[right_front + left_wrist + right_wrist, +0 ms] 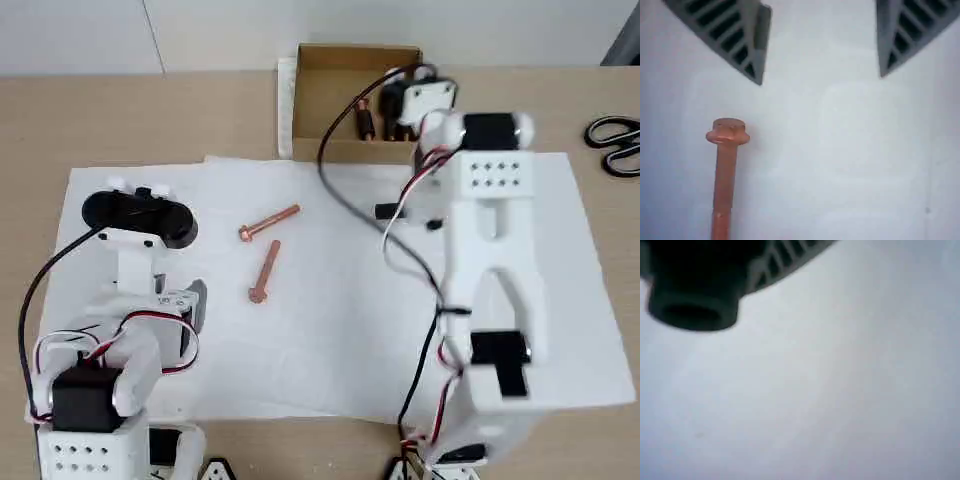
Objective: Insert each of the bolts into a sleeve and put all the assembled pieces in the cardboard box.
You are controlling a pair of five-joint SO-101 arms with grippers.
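Note:
Two copper bolts lie on the white paper sheet (330, 330): one (270, 222) farther back, one (264, 272) nearer the front. My left gripper (193, 303) is low at the front left, open, and the nearer bolt (726, 175) lies just ahead of its fingers (747, 45) with its head toward them. My right gripper (405, 212) hovers over the paper in front of the cardboard box (312, 100), shut on a black sleeve (385, 211); the sleeve's open end (690, 307) sticks out beside a finger (785, 260). An assembled piece (365, 118) lies in the box.
The box stands at the back centre, just beyond the paper's far edge. Scissors (615, 140) lie at the far right on the wooden table (120, 110). Cables hang from the right arm across the box and the paper.

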